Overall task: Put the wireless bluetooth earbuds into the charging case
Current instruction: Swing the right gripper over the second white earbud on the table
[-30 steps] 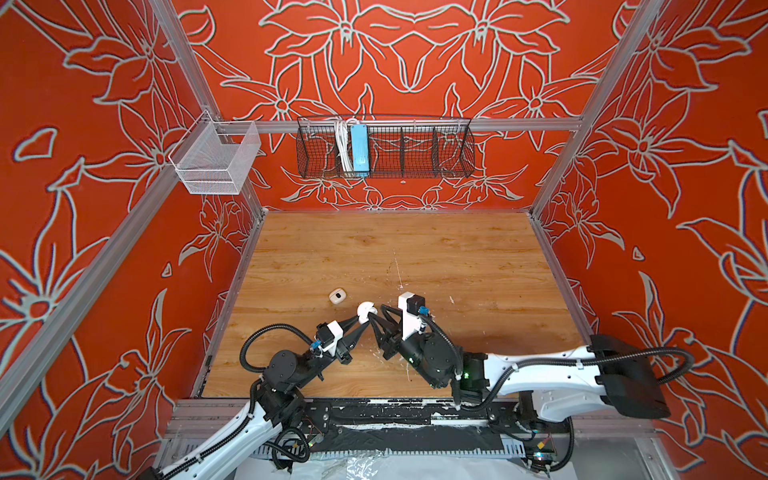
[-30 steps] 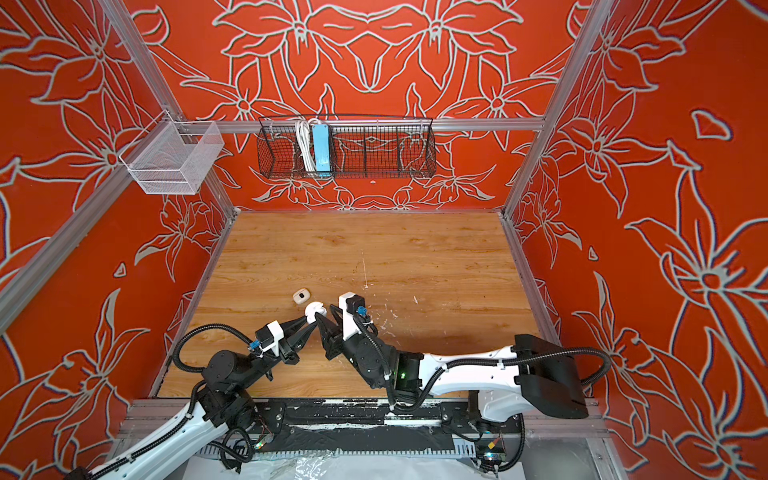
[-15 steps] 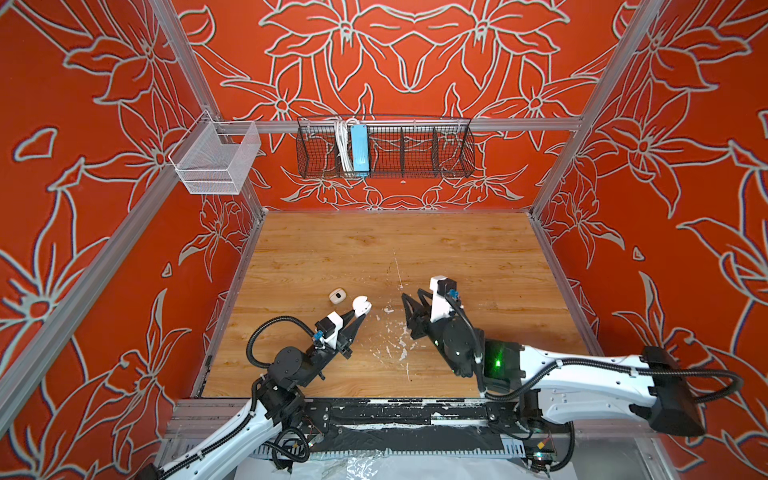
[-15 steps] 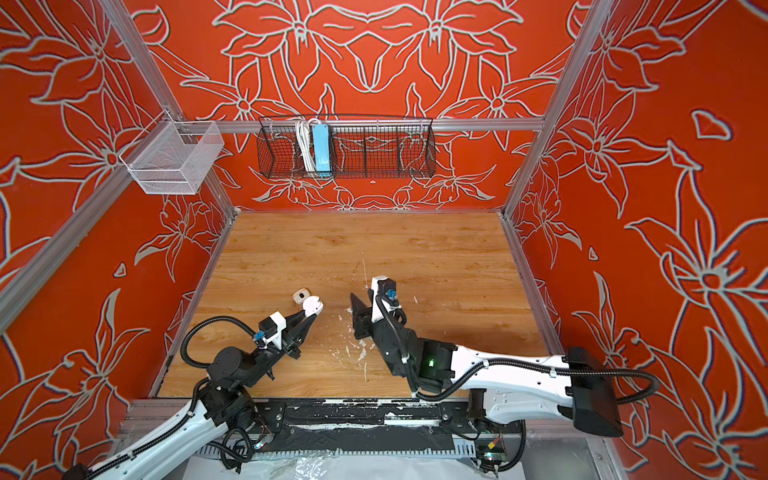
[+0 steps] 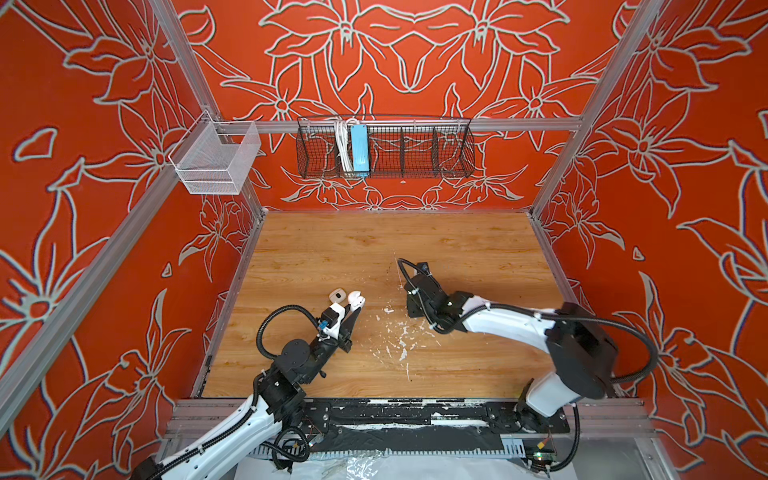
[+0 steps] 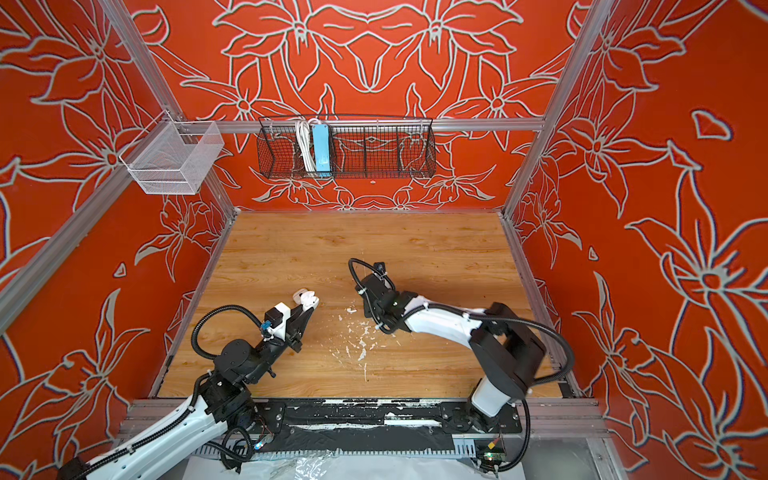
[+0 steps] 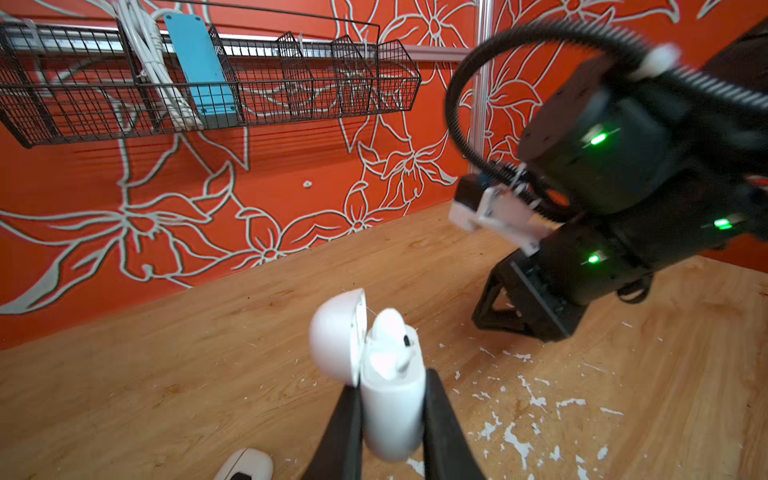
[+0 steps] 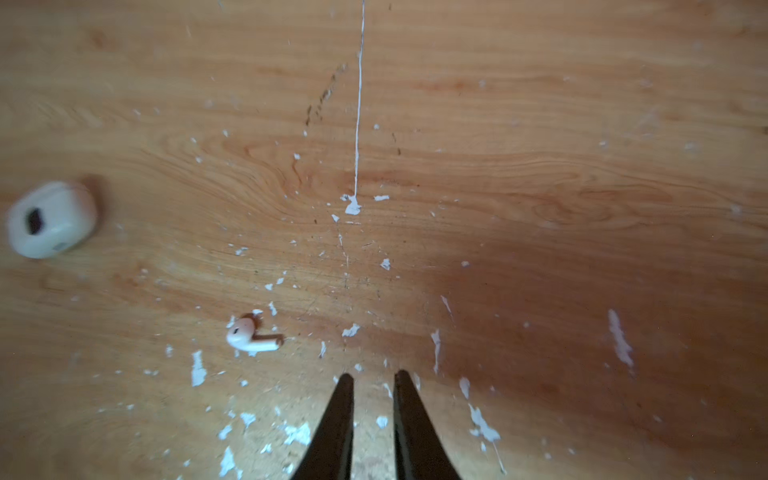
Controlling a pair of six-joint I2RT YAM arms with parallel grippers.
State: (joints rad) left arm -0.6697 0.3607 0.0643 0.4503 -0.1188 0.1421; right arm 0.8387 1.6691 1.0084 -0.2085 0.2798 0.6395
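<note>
**A:** How far along is this?

**B:** About halfway, I'd judge. The left gripper (image 7: 391, 380) is pinching the charging case (image 7: 390, 419) by its body and holds it upright, on the left side of the table (image 5: 374, 249). The lid (image 7: 336, 332) is swung open, and one earbud (image 7: 388, 330) shows at the mouth. I can't tell whether it is pushed fully home.

**A:** And the second one?

**B:** The loose earbud (image 8: 253, 336) lies on its side on the wood among the paint flecks (image 8: 352, 205). It is near the right gripper (image 8: 372, 376) but not touching it.

**A:** Is that claw carrying anything?

**B:** No. Its jaws stand a narrow gap apart with nothing between them, and bare wood shows through the gap.

**A:** What's the white thing beside the held case?

**B:** A second case (image 5: 337, 296), resting on the table just to the far left of the held one. Nothing is gripping it.

**A:** So what remains?

**B:** The loose earbud has to be picked up, carried left to the open case and seated. It is small and glossy, so it could slip out of the grip.
</note>
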